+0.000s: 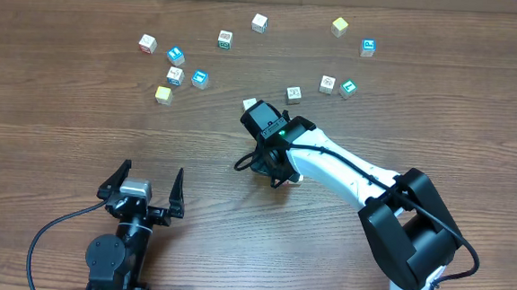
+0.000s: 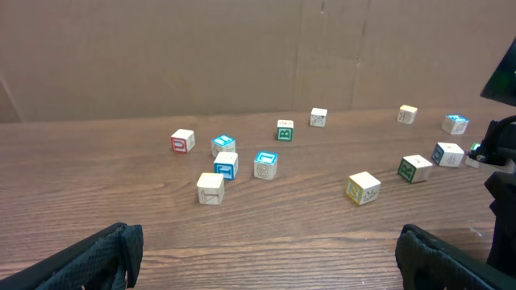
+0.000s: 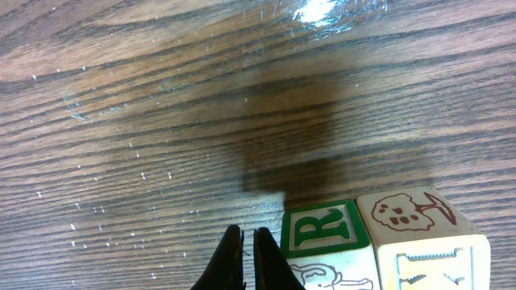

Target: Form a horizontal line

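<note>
In the right wrist view two cubes touch side by side on the wood table: one with a green R face (image 3: pixel 324 226) and one whitish with a brown tree print (image 3: pixel 411 211). Any further cubes of the horizontal line are out of view. My right gripper (image 3: pixel 250 242) is shut and empty, its tips on the table just left of the R cube. In the overhead view the right gripper (image 1: pixel 273 167) points down at the table's middle and covers these cubes. My left gripper (image 1: pixel 144 185) is open and empty near the front edge; it also shows in the left wrist view (image 2: pixel 270 258).
Several loose cubes lie scattered across the far half: a white one (image 1: pixel 260 23), a yellow one (image 1: pixel 339 26), a blue one (image 1: pixel 368 47), a pale yellow one (image 1: pixel 164 94), a cluster around another blue one (image 1: pixel 200 78), and one (image 1: pixel 294 94) close behind the right arm.
</note>
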Available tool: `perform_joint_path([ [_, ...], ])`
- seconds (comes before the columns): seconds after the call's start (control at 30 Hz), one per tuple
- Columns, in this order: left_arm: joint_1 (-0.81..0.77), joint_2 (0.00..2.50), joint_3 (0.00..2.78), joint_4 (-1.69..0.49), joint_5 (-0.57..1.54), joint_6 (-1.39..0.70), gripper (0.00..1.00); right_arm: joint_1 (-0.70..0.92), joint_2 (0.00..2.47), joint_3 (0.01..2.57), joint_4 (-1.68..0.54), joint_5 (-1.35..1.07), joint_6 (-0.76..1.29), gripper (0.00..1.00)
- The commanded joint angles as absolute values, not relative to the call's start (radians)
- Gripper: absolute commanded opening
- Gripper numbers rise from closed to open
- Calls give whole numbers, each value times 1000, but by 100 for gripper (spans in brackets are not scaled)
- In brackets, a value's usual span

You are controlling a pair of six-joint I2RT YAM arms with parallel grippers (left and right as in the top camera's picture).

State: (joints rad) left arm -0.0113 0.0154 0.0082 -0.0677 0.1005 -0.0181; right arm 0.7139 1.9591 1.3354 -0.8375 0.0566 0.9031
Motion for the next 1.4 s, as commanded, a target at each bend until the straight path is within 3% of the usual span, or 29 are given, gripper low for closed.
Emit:
perform_joint_path([
  [0.0,-4,6,5,-70,97,4,100,709,1973,1346,-836,67,918,4],
  [1.37,-4,6,5,-70,97,4,99,692,1973,1346,-836,62,920,4],
])
